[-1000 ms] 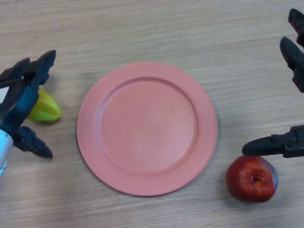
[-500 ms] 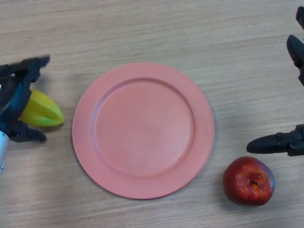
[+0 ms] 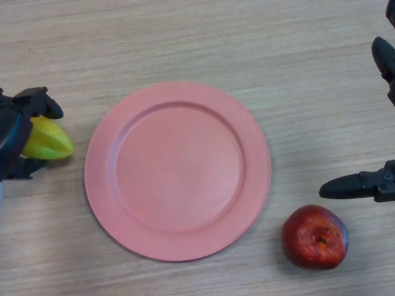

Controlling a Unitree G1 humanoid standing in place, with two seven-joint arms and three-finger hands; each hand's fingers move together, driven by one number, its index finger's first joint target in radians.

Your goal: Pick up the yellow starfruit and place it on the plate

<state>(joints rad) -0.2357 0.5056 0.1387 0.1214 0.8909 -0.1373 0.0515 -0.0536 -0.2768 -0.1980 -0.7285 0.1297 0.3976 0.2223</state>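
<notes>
The yellow starfruit (image 3: 50, 141) lies on the wooden table just left of the pink plate (image 3: 178, 94), which has nothing on it. At the left edge my left hand (image 3: 12, 132) is shut on the starfruit, fingers curled over its far side and thumb under its near side. Only the fruit's right half shows; the hand hides the other half. My right hand (image 3: 361, 185) stays open at the right edge, thumb pointing left and fingers spread above.
A red apple (image 3: 315, 237) sits on the table at the lower right, just below my right thumb and right of the plate. The wooden table (image 3: 197, 37) stretches across the far side.
My left hand's fingers have curled from a wide spread down onto the starfruit. The plate and apple sit a little further left in view. The right hand has hardly moved.
</notes>
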